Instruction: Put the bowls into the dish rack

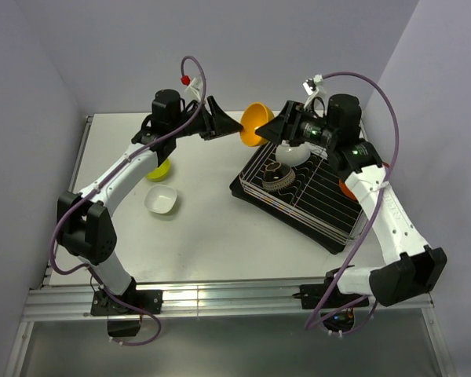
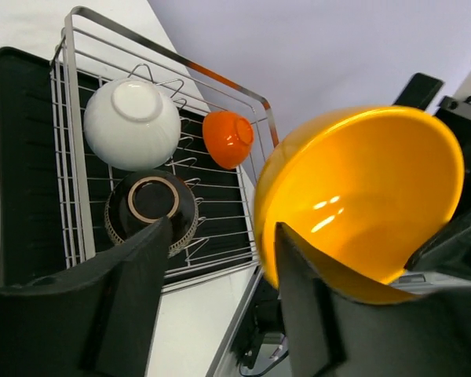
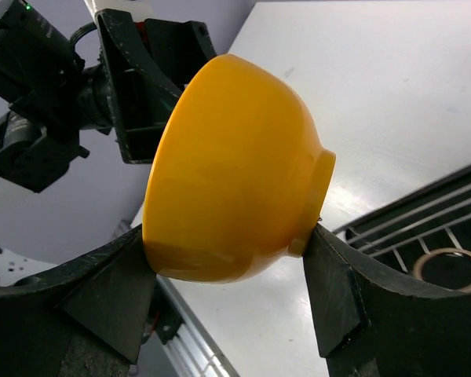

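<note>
Bowls: the lime green bowl (image 1: 160,168) sits on the table (image 1: 220,228) at far L, half hidden behind the L arm. The loose white bowl (image 1: 162,200) is near it, upright. Both are well apart from the rack.

Mid-scene, the yellow-orange bowl (image 1: 255,123) hangs in the air on its side betw. the two grippers, near the rack's far-left corner. The left gripper (image 2: 224,228) is at its rim w/ jaws spread partway and the rim edge in the gap; can't tell if either finger touches. The right gripper (image 3: 228,236) is clamped across the bowl w/ jaws wide, one finger at the rim, the other at the foot.

The dish rack (image 1: 322,206) is at R. In it, the dark ribbed bowl (image 1: 276,177) & racked white bowl (image 1: 292,151) sit just beside each other in the dividers, tipped, foot rings showing. The small orange bowl (image 2: 228,139) is further R, partly behind the R arm.
</note>
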Controlling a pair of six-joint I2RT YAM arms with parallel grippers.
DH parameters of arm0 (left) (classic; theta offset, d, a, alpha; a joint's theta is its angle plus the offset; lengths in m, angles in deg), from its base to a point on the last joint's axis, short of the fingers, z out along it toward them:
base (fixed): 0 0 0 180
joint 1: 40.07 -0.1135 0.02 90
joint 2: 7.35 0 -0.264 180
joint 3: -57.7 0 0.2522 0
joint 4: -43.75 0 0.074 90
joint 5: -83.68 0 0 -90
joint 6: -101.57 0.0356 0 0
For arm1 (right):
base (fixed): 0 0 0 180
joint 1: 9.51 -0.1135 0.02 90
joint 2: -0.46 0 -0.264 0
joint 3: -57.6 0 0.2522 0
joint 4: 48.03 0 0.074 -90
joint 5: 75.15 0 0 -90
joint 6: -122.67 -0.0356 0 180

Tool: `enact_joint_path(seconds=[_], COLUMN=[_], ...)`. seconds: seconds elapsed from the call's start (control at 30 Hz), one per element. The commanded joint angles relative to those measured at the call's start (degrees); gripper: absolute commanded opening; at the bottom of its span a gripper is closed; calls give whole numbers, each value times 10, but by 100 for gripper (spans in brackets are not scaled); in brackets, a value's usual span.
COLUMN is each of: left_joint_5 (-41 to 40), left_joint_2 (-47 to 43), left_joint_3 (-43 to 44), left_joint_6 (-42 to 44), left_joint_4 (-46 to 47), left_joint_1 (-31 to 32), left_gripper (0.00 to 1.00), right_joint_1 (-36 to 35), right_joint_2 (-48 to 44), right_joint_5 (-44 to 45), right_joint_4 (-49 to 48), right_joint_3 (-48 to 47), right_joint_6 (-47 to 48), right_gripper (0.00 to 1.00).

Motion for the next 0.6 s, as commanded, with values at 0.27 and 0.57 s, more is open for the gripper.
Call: enact_joint_path(seconds=[0.27,0.57], left_joint_5=[-7,-21], left_joint_2=[-36,-56], left_joint_3=[43,31], left_joint_6=[87,103], left_joint_4=[-70,-105], left_joint_1=[-11,-19], left_gripper=[71,93], right_joint_1=[82,111], right_joint_2=[-95,-156], right_joint_5=[36,188], right_joint_4=[153,294], right_joint_3=[-26,-5], right_joint_6=[292,598], right_gripper=[0,0])
